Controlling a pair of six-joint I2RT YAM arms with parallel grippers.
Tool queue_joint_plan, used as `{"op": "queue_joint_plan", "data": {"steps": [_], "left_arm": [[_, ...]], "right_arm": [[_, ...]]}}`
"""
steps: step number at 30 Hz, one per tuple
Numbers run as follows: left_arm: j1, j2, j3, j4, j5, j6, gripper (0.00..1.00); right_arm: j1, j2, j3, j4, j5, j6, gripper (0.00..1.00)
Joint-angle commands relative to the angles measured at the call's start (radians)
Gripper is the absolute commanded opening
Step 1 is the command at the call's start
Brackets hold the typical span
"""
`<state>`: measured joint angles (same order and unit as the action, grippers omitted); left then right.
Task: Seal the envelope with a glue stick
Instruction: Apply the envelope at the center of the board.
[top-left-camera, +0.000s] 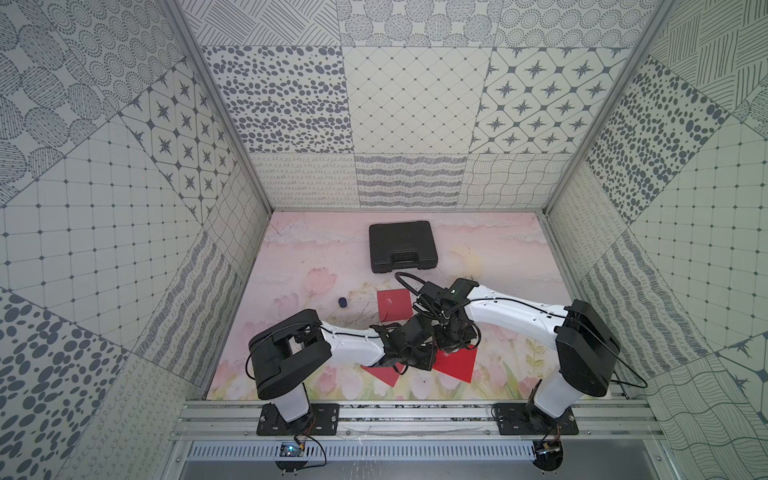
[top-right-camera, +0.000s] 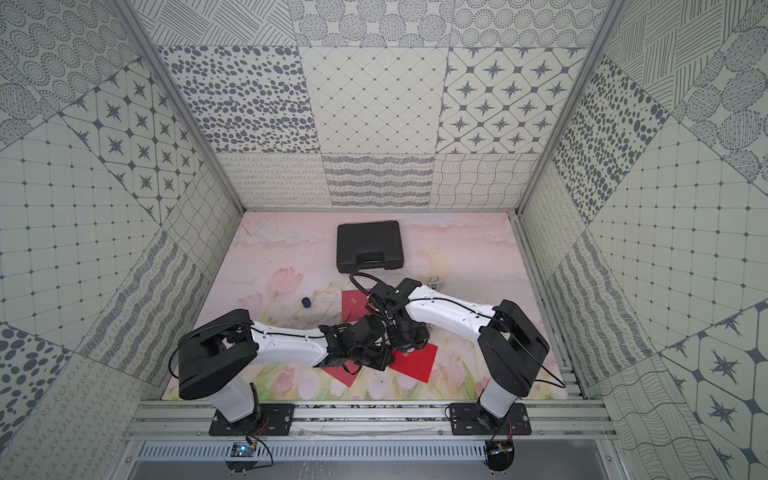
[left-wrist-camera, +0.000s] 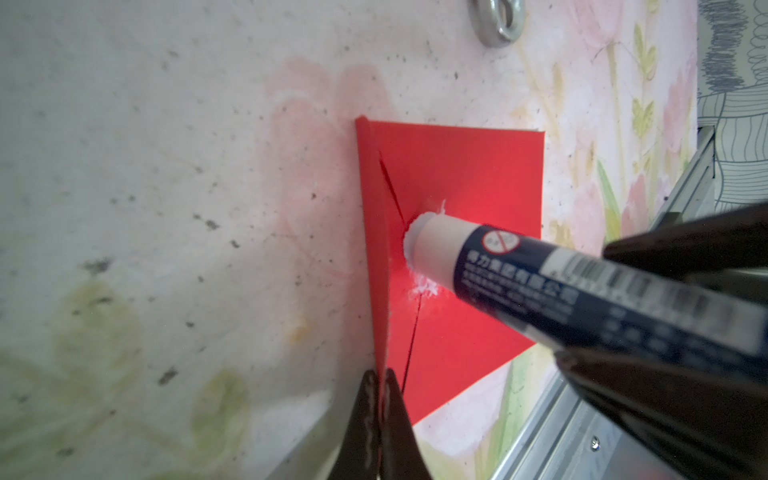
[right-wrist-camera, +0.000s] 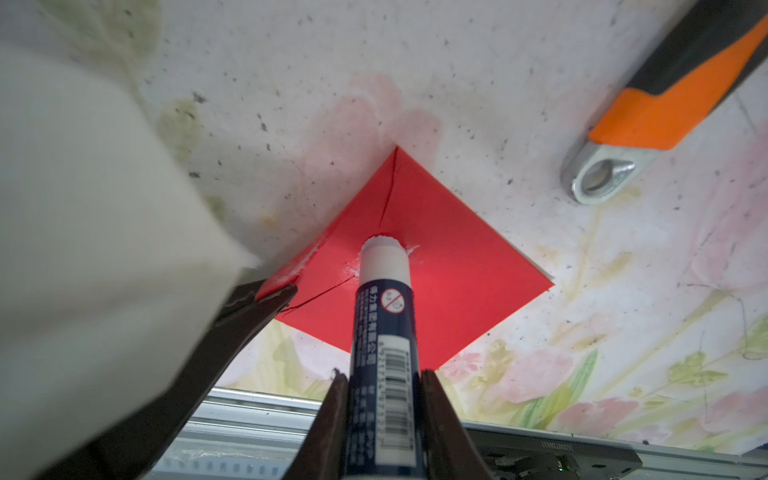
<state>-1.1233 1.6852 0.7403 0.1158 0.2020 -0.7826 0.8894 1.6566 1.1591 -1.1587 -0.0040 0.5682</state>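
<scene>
Red envelope (right-wrist-camera: 457, 282) lies flat on the flowered surface (right-wrist-camera: 498, 62). Right jaws pinch the glue stick (right-wrist-camera: 384, 316), its white tip pressed onto the envelope's middle, white smears around it. Left jaws are pressed together on the envelope's flap edge. An orange-handled wrench (right-wrist-camera: 673, 99) lies near the envelope, apart from it.

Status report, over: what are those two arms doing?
Left tool shut on envelope flap. Right tool shut on glue stick, tip on envelope. Wrench nearby, not touching.
</scene>
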Motion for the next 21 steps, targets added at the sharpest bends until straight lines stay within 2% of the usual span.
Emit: {"op": "queue_joint_plan", "data": {"steps": [1,4,6,9,16,18,21], "left_arm": [[0.008,0.001,-0.006,-0.048,0.007,-0.003,0.00],[0.008,0.001,-0.006,-0.047,0.009,-0.003,0.00],[0.008,0.003,-0.004,-0.046,0.010,-0.002,0.00],[0.008,0.010,-0.001,-0.045,0.014,-0.001,0.00],[0.008,0.017,0.008,-0.047,0.023,0.004,0.00],[0.008,0.018,0.007,-0.048,0.024,0.002,0.00],[0.008,0.018,0.008,-0.048,0.023,0.003,0.00]], "right_arm": [[-0.004,0.014,-0.035,0.008,-0.087,-0.017,0.00],[-0.004,-0.006,-0.054,0.034,-0.179,-0.020,0.00],[-0.004,-0.012,-0.057,0.045,-0.186,-0.019,0.00],[-0.006,-0.008,-0.049,0.044,-0.109,-0.012,0.00],[-0.015,-0.002,-0.045,0.045,0.158,0.026,0.00],[-0.014,-0.014,-0.048,0.045,0.174,0.028,0.00],[-0.015,-0.023,-0.054,0.053,0.092,0.006,0.00]]}}
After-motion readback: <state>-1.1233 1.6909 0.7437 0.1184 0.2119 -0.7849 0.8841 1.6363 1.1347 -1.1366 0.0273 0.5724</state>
